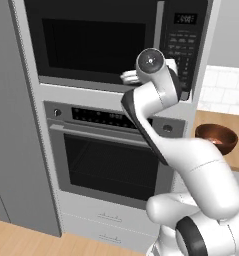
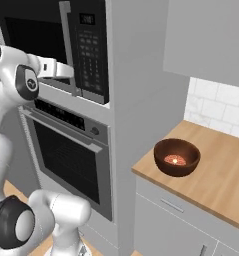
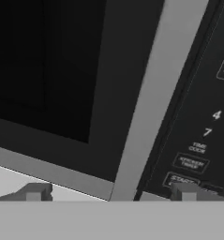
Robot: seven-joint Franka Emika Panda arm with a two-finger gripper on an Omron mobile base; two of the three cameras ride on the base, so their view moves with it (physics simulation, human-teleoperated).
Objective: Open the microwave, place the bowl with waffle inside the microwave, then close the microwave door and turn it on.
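While the claw (image 3: 111,192) gapes wide, the microwave door (image 1: 93,40) handle (image 3: 153,98) stands vertical.

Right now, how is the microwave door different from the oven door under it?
The microwave door has a long upright grey handle by the keypad; the oven door has a sideways handle along its top. The microwave door is black, while the oven door has steel trim and a control strip above it. Both are shut, with dark glass windows.
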